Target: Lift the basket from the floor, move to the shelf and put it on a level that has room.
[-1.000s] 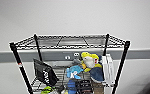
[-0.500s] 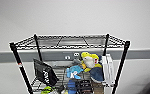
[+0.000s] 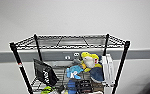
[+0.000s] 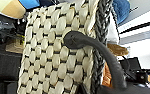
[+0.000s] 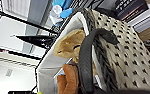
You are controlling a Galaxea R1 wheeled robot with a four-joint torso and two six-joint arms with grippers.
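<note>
The shelf (image 3: 121, 65) is a black wire rack against a pale wall in the head view. Its top level (image 3: 71, 41) is a bare wire grid. The basket (image 4: 53, 57) looms close in the left wrist view, cream weave with a dark braided rim. Its dark handle (image 4: 101, 50) arcs into my left gripper (image 4: 121, 88), which is shut on it. In the right wrist view the basket (image 5: 126, 52) shows its pale lining and an orange-brown plush toy (image 5: 66, 47). The other handle (image 5: 87, 57) runs into my right gripper (image 5: 91, 90), shut on it. The floor is hidden.
The tier below the top holds a yellow and blue plush toy (image 3: 91, 62), a black bag (image 3: 44, 73), white boxes (image 3: 108, 70) and blue items (image 3: 74, 71). A grey band (image 3: 141, 53) runs along the wall behind the rack.
</note>
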